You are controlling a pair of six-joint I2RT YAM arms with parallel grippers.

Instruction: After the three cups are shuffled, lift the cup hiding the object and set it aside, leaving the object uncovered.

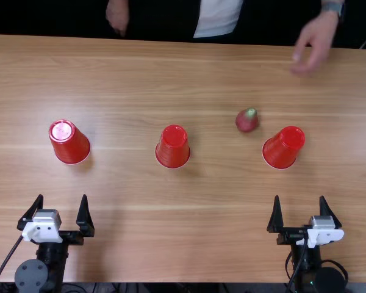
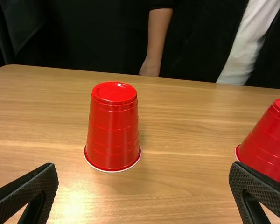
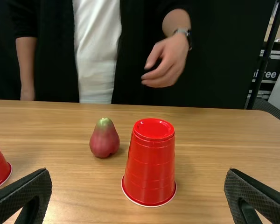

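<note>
Light brown wooden surface, soft glare patch on grain. Dark backdrop behind. Black metal rack beyond surface.

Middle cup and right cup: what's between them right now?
A small red pear-like fruit, uncovered, close beside the right cup and a little beyond the line to the middle cup, in the top view.

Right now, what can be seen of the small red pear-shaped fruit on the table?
The small red pear-shaped fruit has a red body and greenish top, smooth like plastic. It stands upright, uncovered, on the light brown wooden table, beside the right upside-down red plastic cup but apart from it. Nothing holds it.
</note>
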